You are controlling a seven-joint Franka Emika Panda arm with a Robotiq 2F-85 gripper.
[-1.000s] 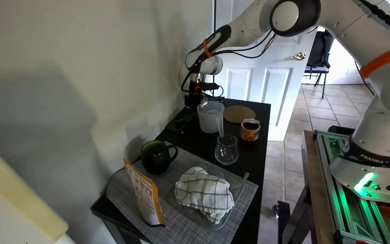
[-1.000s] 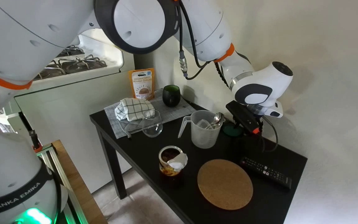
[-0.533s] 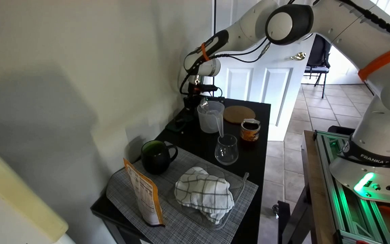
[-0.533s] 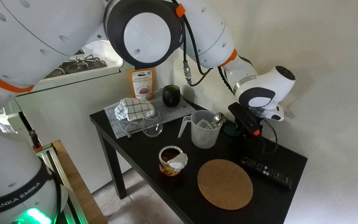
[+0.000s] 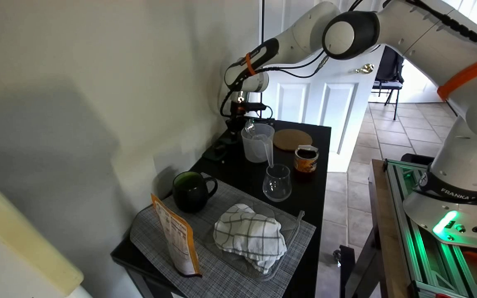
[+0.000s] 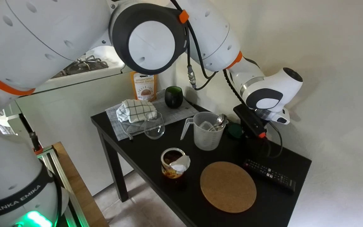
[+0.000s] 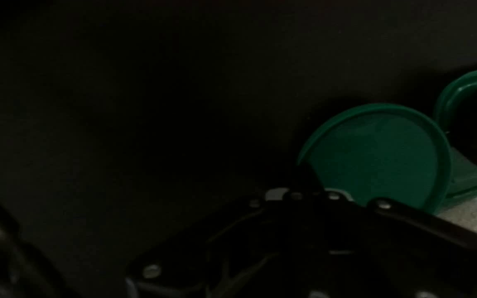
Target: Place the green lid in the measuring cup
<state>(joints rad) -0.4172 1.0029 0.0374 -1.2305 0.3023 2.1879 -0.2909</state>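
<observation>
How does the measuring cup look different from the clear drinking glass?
The measuring cup is whitish and translucent; the drinking glass is clear. The measuring cup has a handle; the drinking glass shows none. The measuring cup's sides run nearly straight, while the drinking glass bulges. Both stand upright on the black table.

Smooth plastic measuring cup (image 6: 208,138)

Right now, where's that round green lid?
In the wrist view, the round green lid shows right of the middle, partly behind the dark pincer and hiding part of another green piece at the right edge.
</observation>
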